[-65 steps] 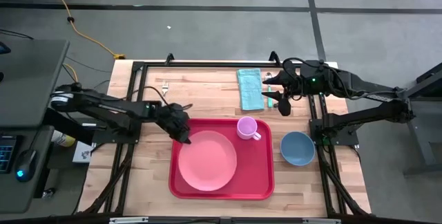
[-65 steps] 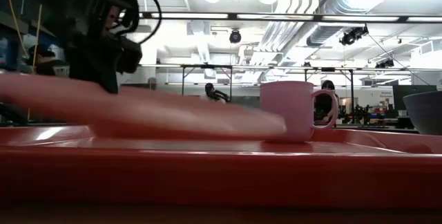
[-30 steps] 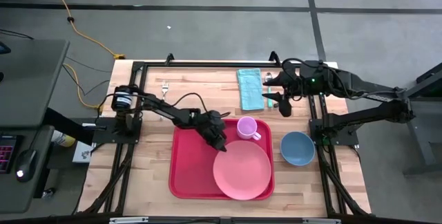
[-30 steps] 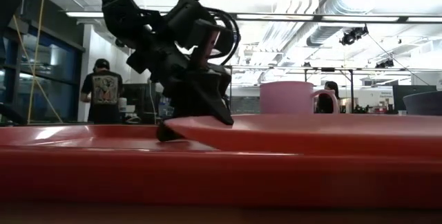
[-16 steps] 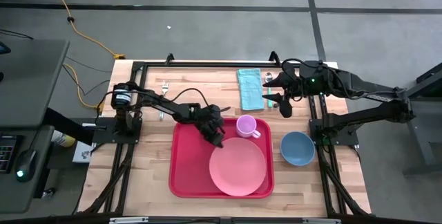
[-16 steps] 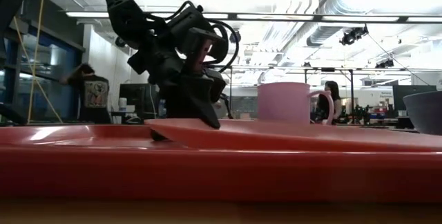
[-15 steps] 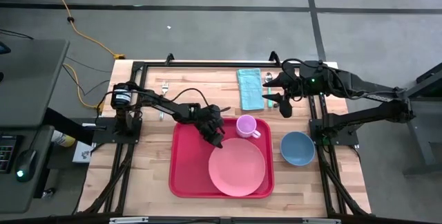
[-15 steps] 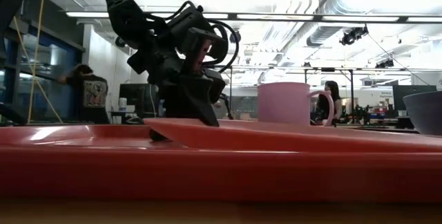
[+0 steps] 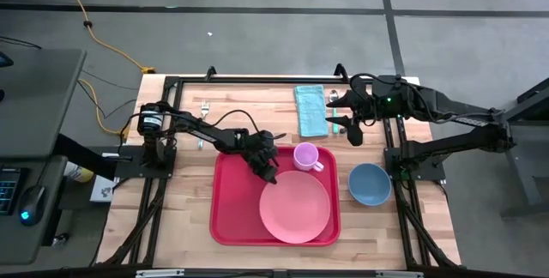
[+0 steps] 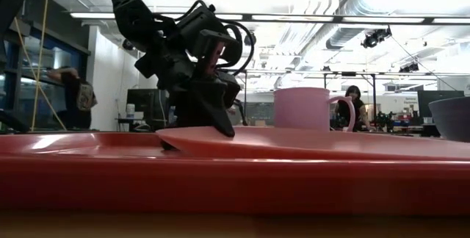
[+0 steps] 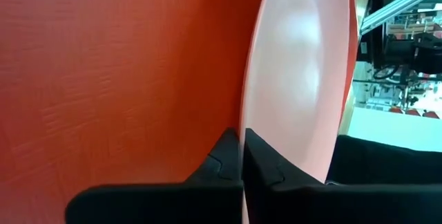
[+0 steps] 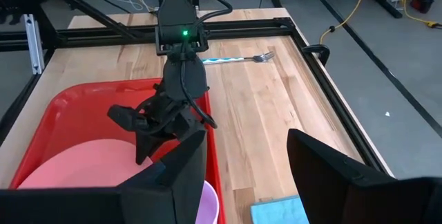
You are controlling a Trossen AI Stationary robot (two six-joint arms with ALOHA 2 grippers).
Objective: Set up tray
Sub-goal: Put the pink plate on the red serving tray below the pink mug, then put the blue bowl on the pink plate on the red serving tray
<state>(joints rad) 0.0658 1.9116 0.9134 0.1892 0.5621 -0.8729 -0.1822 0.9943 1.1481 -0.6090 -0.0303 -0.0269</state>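
Note:
The red tray (image 9: pixel 230 214) lies on the table's near middle. On it are a round pink plate (image 9: pixel 296 209) on its right half and a pink mug (image 9: pixel 306 156) standing at its far right corner. My left gripper (image 9: pixel 271 175) is over the tray's middle and is shut on the plate's rim. The low view shows it at the plate's (image 10: pixel 308 144) left end, with the mug (image 10: pixel 302 108) behind. My right gripper (image 9: pixel 350 129) hangs open above the table's far right, touching nothing, beside the teal napkin (image 9: pixel 310 110). My left gripper (image 11: pixel 242 165) pinches the plate's rim (image 11: pixel 243 124) at its far-left edge, one finger above and one below. It comes slanting down from the table's far left. That edge (image 10: pixel 167 132) is held slightly above the tray floor, and the plate slopes down toward its opposite side.
A blue bowl (image 9: pixel 370 184) stands on the table just right of the tray. A fork (image 9: pixel 204 107) lies near the far left edge, and a spoon (image 9: pixel 333 97) lies right of the napkin. Black frame rails border the table. Bare wood lies left of the tray.
My left gripper has drawn the plate toward the table's right, staying shut on the rim. The plate, lifted nearly level a second ago, has sunk: its right side has gone down toward the tray floor while the gripped edge stays raised.

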